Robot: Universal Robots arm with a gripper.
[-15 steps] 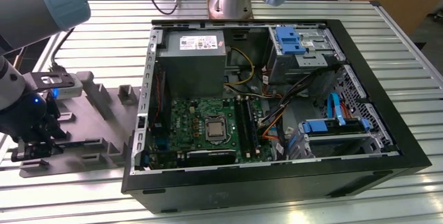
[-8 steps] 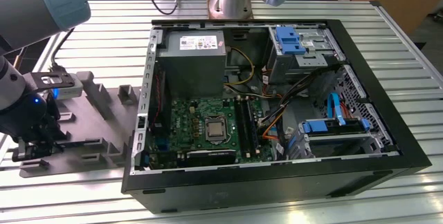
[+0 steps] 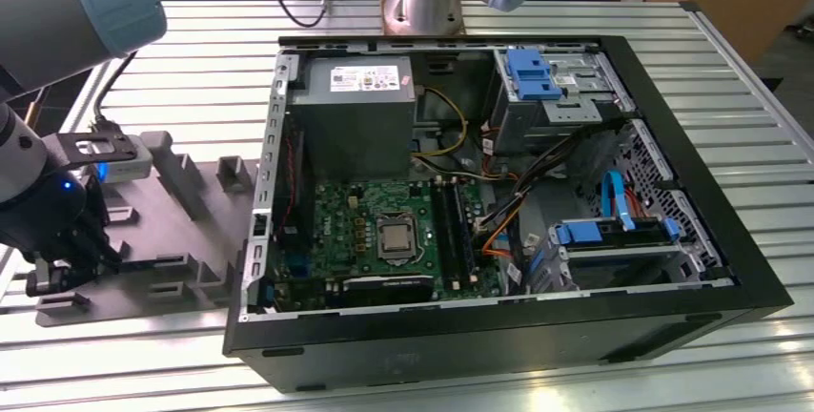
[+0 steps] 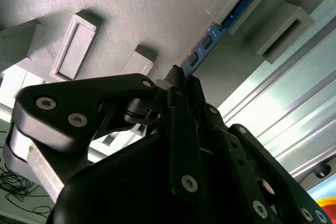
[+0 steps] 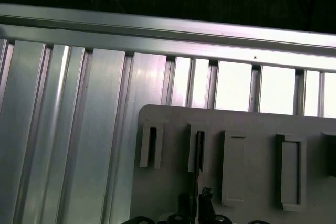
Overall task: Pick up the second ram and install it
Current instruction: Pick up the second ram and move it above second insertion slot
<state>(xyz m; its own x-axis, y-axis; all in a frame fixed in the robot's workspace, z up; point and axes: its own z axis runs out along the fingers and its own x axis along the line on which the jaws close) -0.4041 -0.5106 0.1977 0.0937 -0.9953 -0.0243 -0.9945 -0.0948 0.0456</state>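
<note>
Second wrist view is your guide for this pick: keep the gripper (image 4: pixel 176 77) centred across the thin faces of the second ram (image 4: pixel 210 38) and square to its slot, so that it doesn't bind. The blue stick stands on edge in the grey tray (image 4: pixel 157 9), its near end right at the gripper's tip. You cannot tell whether the gripper has clamped it; the exterior view has the gripper (image 3: pixel 57 274) at its lower left.

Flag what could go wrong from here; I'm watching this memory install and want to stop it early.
1. The second ram stands on edge in a narrow slot of the grey tray, with the gripper right at it; an off-line lift might bind it or drag the tray along.
2. In the case, orange cables lie close beside the memory slots and might snag the stick.
</note>
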